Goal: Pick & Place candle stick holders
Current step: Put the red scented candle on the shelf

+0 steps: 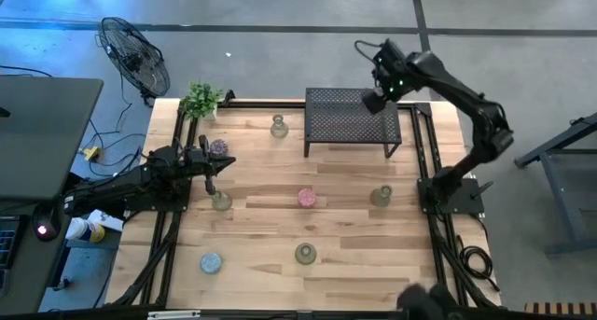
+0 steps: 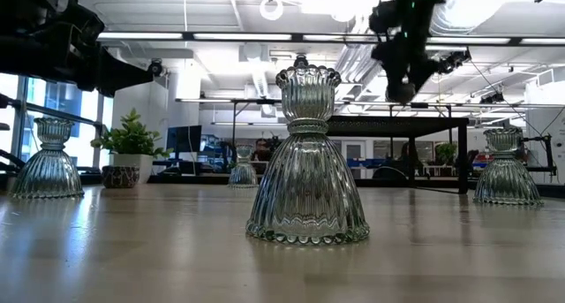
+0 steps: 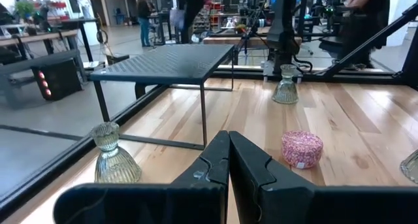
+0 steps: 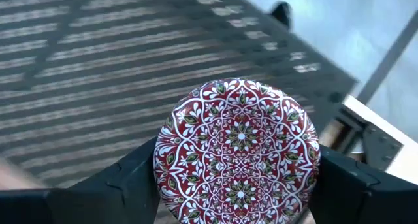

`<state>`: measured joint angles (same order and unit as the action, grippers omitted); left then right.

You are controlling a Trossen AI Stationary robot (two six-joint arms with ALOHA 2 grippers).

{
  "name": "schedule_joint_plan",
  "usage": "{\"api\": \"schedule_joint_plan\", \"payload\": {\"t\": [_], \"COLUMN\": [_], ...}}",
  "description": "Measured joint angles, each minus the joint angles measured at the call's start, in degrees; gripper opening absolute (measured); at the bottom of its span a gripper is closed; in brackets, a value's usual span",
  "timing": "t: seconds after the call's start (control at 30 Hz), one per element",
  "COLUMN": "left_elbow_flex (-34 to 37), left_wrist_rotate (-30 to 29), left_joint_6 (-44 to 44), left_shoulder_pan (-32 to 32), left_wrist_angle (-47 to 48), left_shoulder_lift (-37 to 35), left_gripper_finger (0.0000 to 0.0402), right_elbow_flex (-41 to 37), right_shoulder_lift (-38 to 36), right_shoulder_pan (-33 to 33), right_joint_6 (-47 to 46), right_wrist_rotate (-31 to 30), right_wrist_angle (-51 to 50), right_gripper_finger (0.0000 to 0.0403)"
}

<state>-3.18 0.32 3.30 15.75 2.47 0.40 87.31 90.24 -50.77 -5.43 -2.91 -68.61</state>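
My right gripper (image 1: 378, 100) hangs above the right part of the black mesh rack (image 1: 350, 124), shut on a round holder with a red-and-white flower pattern (image 4: 238, 149). My left gripper (image 1: 211, 173) is shut and empty, well above the table's left side; its fingers (image 3: 228, 160) point toward the rack. On the table stand a mauve holder (image 1: 219, 147), clear glass ones (image 1: 278, 126) (image 1: 221, 201), a pink one (image 1: 306, 198), olive ones (image 1: 381, 196) (image 1: 305, 254) and a light blue one (image 1: 211, 262). My right gripper pinches the patterned holder between its two fingers (image 4: 130, 181), one on each of two opposite sides of its round wall (image 4: 163, 165). Its patterned flat face is turned toward the wrist. It is lifted clear above the rack's mesh top (image 4: 78, 61).
A small green potted plant (image 1: 201, 101) stands at the far left corner. A fan (image 1: 135, 54) stands beyond the table. Black rails (image 1: 431, 161) run along the left and right edges. In the low view a ribbed glass holder (image 2: 307, 162) stands close in front.
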Motion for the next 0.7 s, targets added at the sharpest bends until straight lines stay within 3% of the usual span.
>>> {"api": "schedule_joint_plan", "payload": {"t": [0.23,0.7], "left_elbow_flex": [0.0,0.0], "left_wrist_rotate": [-0.1,0.2], "left_joint_6": [0.8,-0.8], "left_shoulder_pan": [0.0,0.0], "left_wrist_angle": [-3.3,-1.9], "left_shoulder_lift": [0.0,0.2], "left_gripper_finger": [0.0000,0.0000], "right_elbow_flex": [0.0,0.0], "right_shoulder_lift": [4.8,7.4], "right_shoulder_pan": [-6.7,-8.9], "right_joint_6": [5.7,10.0], "right_wrist_rotate": [2.5,0.7], "right_wrist_angle": [3.7,4.2], "right_gripper_finger": [0.0284,0.0287]}}
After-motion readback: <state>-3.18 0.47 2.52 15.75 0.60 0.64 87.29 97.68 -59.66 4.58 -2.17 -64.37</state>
